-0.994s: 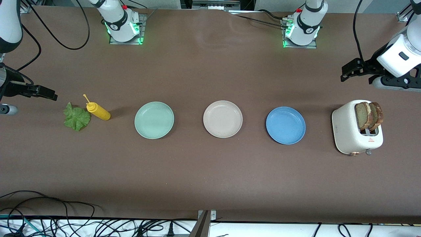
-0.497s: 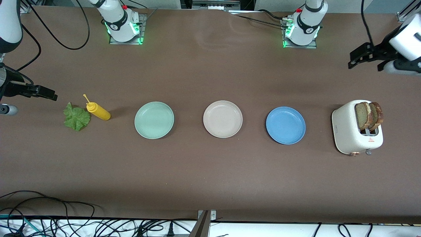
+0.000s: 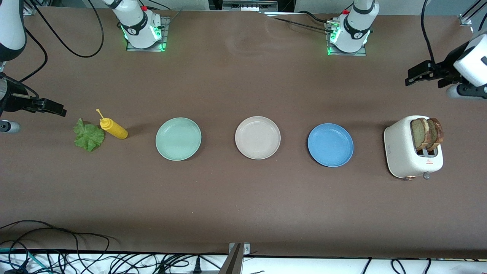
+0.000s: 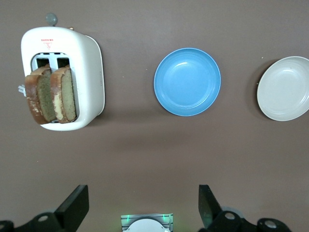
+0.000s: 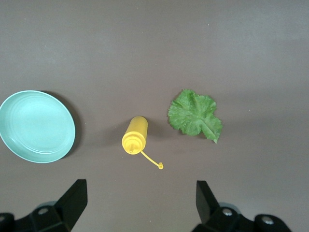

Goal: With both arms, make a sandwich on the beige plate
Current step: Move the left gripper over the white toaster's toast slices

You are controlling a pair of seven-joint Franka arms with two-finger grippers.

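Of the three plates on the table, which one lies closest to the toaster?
The blue plate: it sits right beside the toaster, toward the left arm's end. The beige plate is in the middle, the mint-green plate farthest away.

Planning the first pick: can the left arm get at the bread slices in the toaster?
Probably yes: the open left gripper hangs near the toaster, and the bread slices stand up out of its slots, uncovered.
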